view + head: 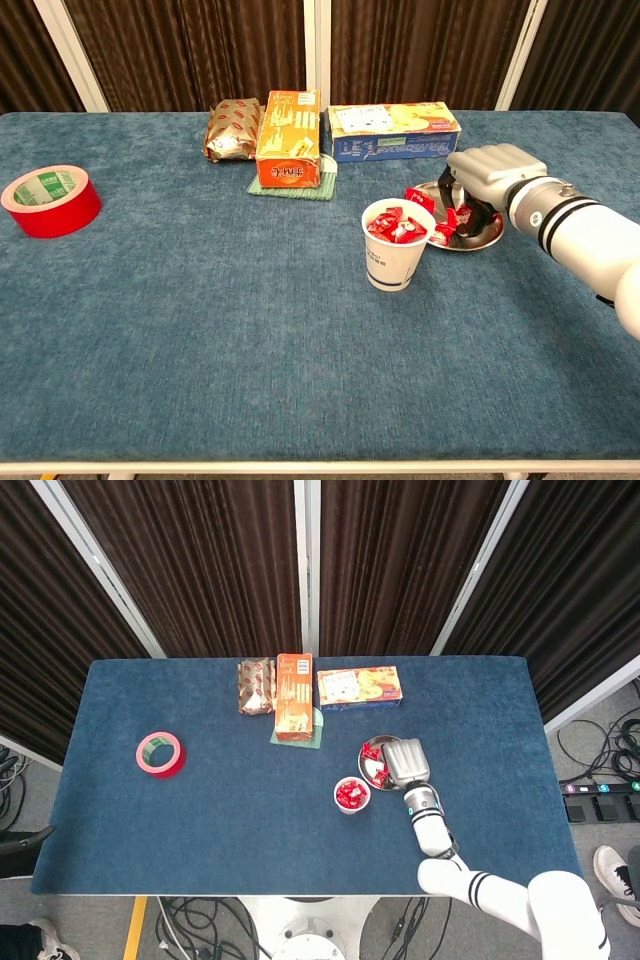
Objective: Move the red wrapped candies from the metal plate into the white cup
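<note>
I have the right hand point(487, 175) over the metal plate point(489, 234), fingers curled down among the red wrapped candies point(445, 222); can't tell whether it's gripping one. White cup point(394, 246) sits just beside the plate at its 8 o'clock in head view, already holding candies. Left hand is out of frame. Red tape roll point(160, 755) is far off at 9 o'clock.
</note>
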